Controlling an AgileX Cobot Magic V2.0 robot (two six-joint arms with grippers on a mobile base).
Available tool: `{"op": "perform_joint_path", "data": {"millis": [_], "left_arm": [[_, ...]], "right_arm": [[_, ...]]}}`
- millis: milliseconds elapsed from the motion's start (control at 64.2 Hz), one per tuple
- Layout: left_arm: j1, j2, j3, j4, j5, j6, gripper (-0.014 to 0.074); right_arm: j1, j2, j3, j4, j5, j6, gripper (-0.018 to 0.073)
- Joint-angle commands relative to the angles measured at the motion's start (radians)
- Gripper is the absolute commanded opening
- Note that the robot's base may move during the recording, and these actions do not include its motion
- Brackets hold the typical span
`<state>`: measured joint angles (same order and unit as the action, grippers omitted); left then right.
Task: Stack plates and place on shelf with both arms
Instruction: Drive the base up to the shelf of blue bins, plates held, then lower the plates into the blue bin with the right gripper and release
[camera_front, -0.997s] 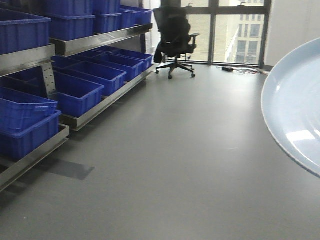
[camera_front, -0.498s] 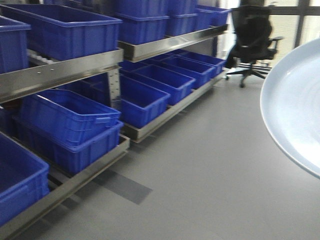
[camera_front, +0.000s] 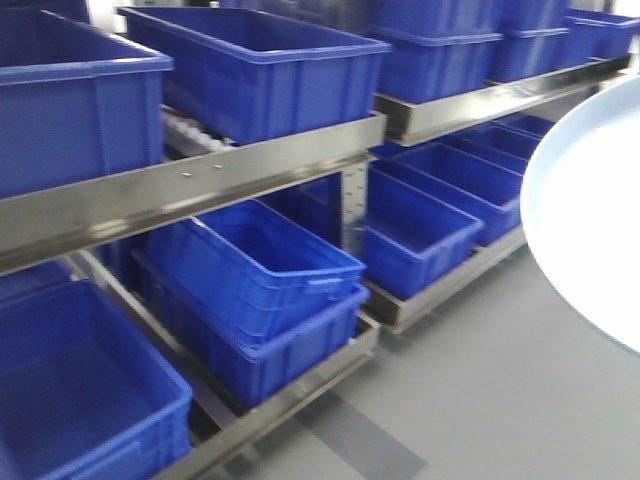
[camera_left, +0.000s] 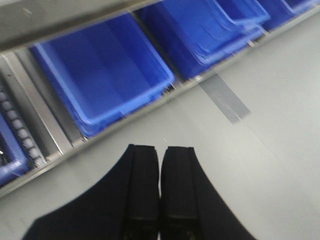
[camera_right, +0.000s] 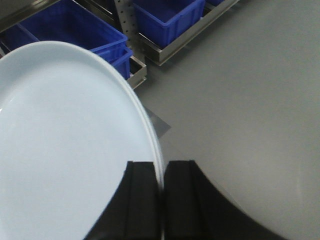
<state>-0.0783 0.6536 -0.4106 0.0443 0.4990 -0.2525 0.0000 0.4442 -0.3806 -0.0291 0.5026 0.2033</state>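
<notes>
Two plates (camera_right: 65, 140) clamped in right pincer (camera_right: 161, 185), left pincer (camera_left: 160, 190) closed, empty

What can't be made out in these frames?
- plates, right wrist view: left part cut by frame edge; one or two, unclear.
- Front view: same plates cut by right edge; right gripper out of frame there.
- blue bins, left wrist view: motion-blurred; left gripper hides floor behind it.

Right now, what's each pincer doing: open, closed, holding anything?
Left pincer: closed, holding nothing.
Right pincer: closed on the rim of the plates.
</notes>
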Motion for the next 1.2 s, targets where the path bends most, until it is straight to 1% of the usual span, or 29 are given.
{"op": "perform_joint_path", "data": {"millis": [0,1184], "left_arm": [[-0.008,0.004,-0.029,0.000,-0.074,-0.004,0.0097],[-0.008,0.004,-0.029,0.000,-0.074,-0.004,0.0097]], "right_arm": [[-0.005,0.001,-0.029,0.000,-0.093,-0.001,0.0057],[-0.005,0.001,-0.029,0.000,-0.093,-0.001,0.0057]]}}
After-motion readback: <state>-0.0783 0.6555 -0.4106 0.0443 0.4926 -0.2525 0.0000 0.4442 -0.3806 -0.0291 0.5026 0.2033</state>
